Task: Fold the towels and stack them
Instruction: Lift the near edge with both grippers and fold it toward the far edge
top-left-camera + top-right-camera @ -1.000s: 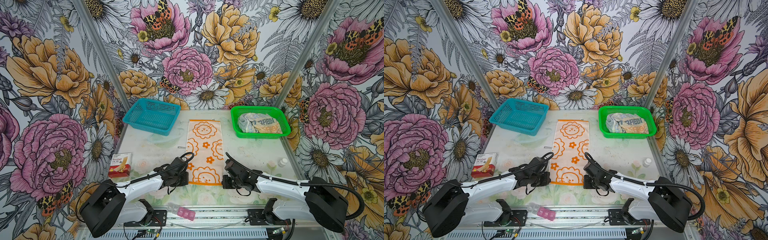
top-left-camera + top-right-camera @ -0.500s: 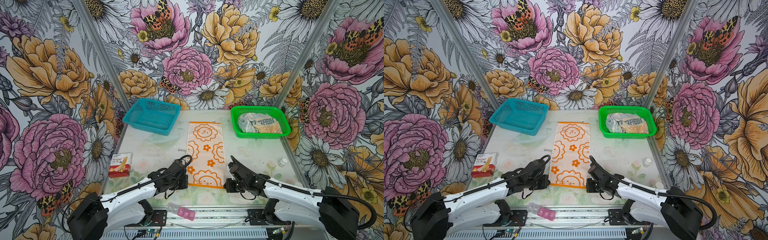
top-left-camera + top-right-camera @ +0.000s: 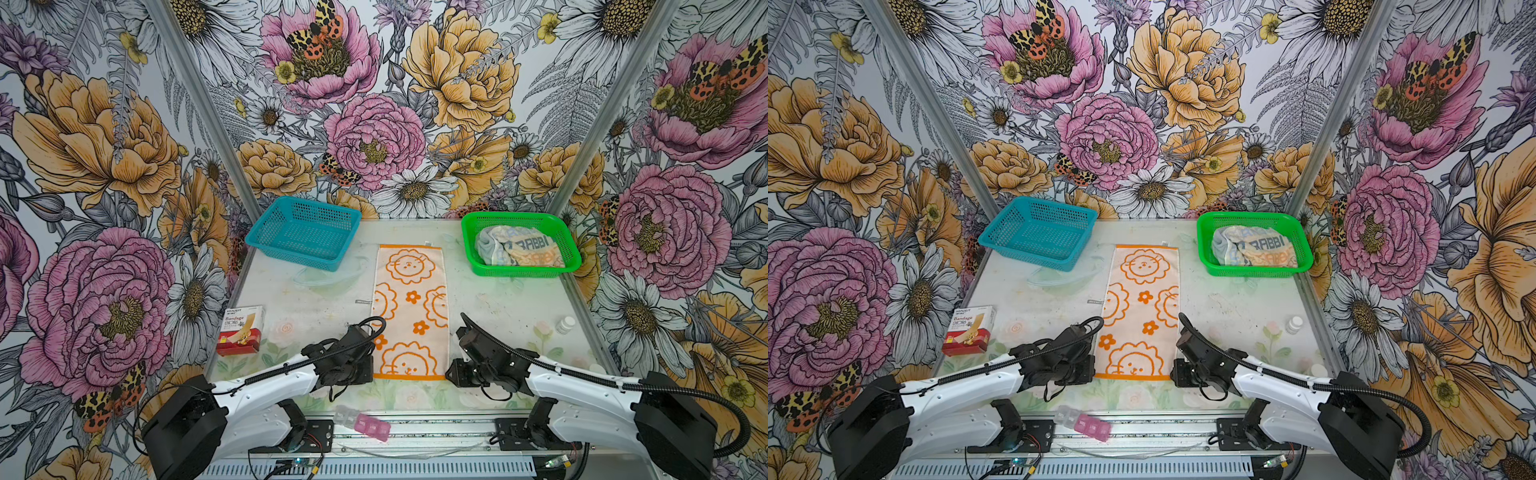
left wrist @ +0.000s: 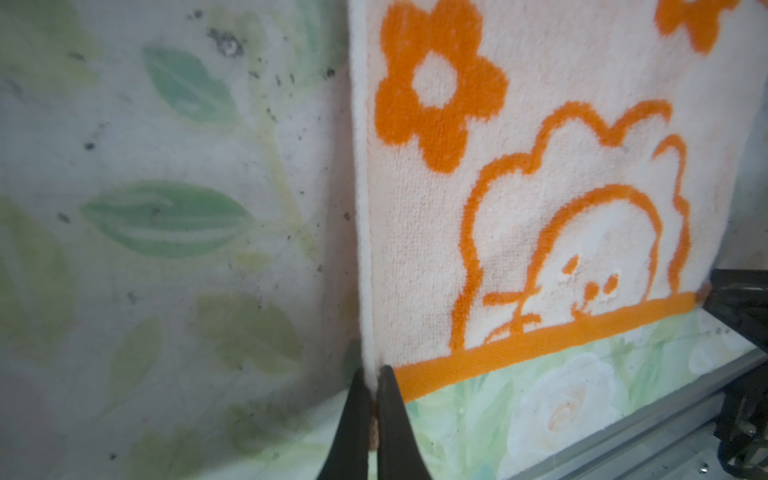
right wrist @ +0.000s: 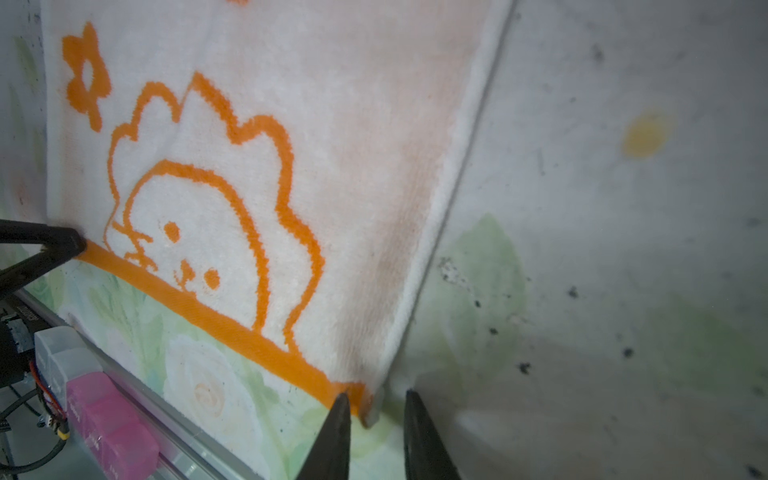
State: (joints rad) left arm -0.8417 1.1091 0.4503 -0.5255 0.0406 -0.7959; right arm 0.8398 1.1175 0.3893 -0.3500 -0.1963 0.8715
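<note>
In both top views you had dragged the orange towel [image 3: 409, 311] flat toward six o'clock on the surface [image 3: 498, 307], your left pincer [image 3: 371, 374] at its seven o'clock corner, your right pincer [image 3: 452, 374] at five; the striped towel [image 3: 523, 251] waited in the green basket [image 3: 515, 217] at two. In the left wrist view, the left pincer [image 4: 371, 376] was clamped tight on that corner. In the right wrist view, the right pincer [image 5: 376, 401] had just parted, the corner lying loose between its jaws; spreading looked finished, folding next

Floral-papered walls [image 3: 374, 104] enclose a pale flower-printed tabletop [image 3: 498, 299].
</note>
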